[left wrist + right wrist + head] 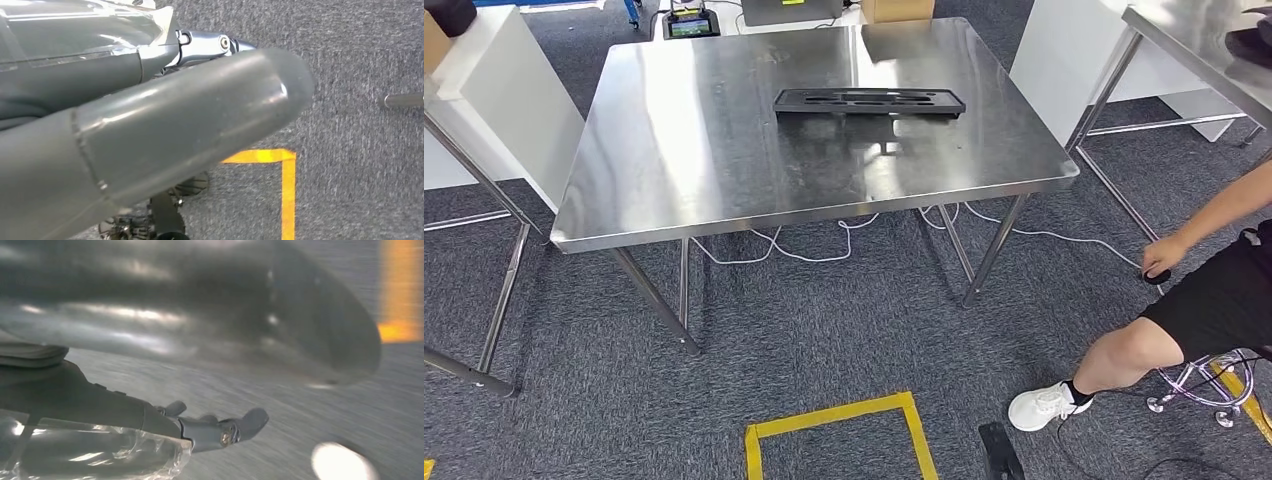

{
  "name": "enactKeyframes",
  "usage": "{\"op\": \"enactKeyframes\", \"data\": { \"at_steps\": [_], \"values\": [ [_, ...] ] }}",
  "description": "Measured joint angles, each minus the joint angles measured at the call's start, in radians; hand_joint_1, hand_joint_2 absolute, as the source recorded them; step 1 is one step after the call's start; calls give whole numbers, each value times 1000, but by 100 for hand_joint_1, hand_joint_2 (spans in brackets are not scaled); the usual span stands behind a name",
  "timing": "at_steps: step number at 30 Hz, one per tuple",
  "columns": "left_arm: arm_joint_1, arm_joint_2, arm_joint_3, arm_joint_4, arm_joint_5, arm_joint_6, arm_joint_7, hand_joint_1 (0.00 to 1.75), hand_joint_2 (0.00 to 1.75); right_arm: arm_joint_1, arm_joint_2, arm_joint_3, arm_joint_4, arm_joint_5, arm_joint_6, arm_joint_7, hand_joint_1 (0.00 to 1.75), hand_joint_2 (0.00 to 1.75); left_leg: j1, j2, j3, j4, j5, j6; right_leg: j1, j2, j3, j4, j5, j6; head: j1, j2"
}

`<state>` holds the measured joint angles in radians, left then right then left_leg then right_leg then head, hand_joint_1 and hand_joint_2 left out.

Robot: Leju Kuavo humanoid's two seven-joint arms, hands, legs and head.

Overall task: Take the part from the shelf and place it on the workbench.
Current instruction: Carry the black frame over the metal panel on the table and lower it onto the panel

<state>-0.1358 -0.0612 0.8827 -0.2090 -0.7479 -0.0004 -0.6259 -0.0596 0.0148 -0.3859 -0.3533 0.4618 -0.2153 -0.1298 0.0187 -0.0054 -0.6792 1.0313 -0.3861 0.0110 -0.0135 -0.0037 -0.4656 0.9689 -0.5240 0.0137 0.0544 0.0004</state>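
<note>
A: What does the left hand [165, 130] look like up close?

B: A thick grey thumb, smooth and rounded at the tip, with a seam ringing it near the base. Behind it sits a grey cover under clear, glossy plastic film, and a polished silver metal joint with a small round screw head.

A: And the right hand [200, 365]?

B: Blurred, but the same build: a broad grey thumb with soft highlights, a dark grey finger ending in a metal link with a brass-coloured screw, and crinkled clear film over the cover.
</note>
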Motion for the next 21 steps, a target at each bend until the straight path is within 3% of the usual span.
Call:
{"op": "enactKeyframes", "data": {
  "at_steps": [2,4,5,6,7,9,11,12,15,16,18,20,21],
  "values": [
    [9,1,0,1,-3,0,0,0,0,11,5,6,42,20,5,45,0,0,3,2,-27,90,-101,-7,-5,-3,-22,-1,20,-23,-2,0],
    [15,2,0,1,-3,0,-6,0,0,18,8,24,72,59,6,75,0,0,4,2,-53,218,-179,-12,1,-3,-45,-1,37,-33,-3,0],
    [17,3,0,1,-3,0,-9,0,0,21,10,35,84,76,8,87,0,0,4,2,-56,266,-184,-14,3,-2,-56,0,47,-33,-3,0],
    [19,4,0,1,-1,0,-12,0,0,22,10,44,96,88,11,97,0,0,4,2,-46,288,-168,-14,6,1,-66,1,56,-31,-3,0],
    [22,4,1,1,1,0,-14,0,0,23,11,51,105,93,15,106,0,0,3,0,-18,273,-141,-11,7,6,-76,3,65,-28,-3,0],
    [25,6,2,1,4,0,-14,0,0,22,16,59,119,92,19,117,0,0,2,-26,90,145,-108,4,10,18,-93,8,79,-21,-3,0],
    [26,7,2,2,3,0,-14,0,0,18,22,64,126,89,20,121,0,0,0,-54,186,8,-126,16,14,30,-103,13,91,-11,-2,0],
    [26,8,2,2,1,0,-14,0,0,16,24,65,129,87,20,121,0,0,-2,-56,207,-26,-139,21,15,36,-108,14,97,-5,-2,0],
    [22,4,2,2,-8,0,-8,0,0,14,25,65,135,78,20,120,0,0,-2,-24,207,-58,-132,36,19,43,-135,31,103,10,-1,0],
    [21,3,2,2,-11,0,-5,0,0,15,25,65,137,76,20,119,0,0,1,-13,203,-64,-124,43,19,37,-156,65,84,9,0,0],
    [21,1,2,2,-14,0,-4,0,0,15,24,65,140,75,20,118,0,0,1,9,190,-66,-112,49,12,22,-213,185,21,4,3,0],
    [21,0,2,2,-15,0,-3,0,0,15,24,65,142,75,20,117,0,0,1,34,180,-65,-104,46,2,17,-252,294,-24,14,4,0],
    [20,0,2,2,-15,-1,-3,0,0,15,23,65,143,75,20,117,0,0,2,46,176,-65,-102,43,-4,15,-245,304,-27,24,4,0]
  ]
}}
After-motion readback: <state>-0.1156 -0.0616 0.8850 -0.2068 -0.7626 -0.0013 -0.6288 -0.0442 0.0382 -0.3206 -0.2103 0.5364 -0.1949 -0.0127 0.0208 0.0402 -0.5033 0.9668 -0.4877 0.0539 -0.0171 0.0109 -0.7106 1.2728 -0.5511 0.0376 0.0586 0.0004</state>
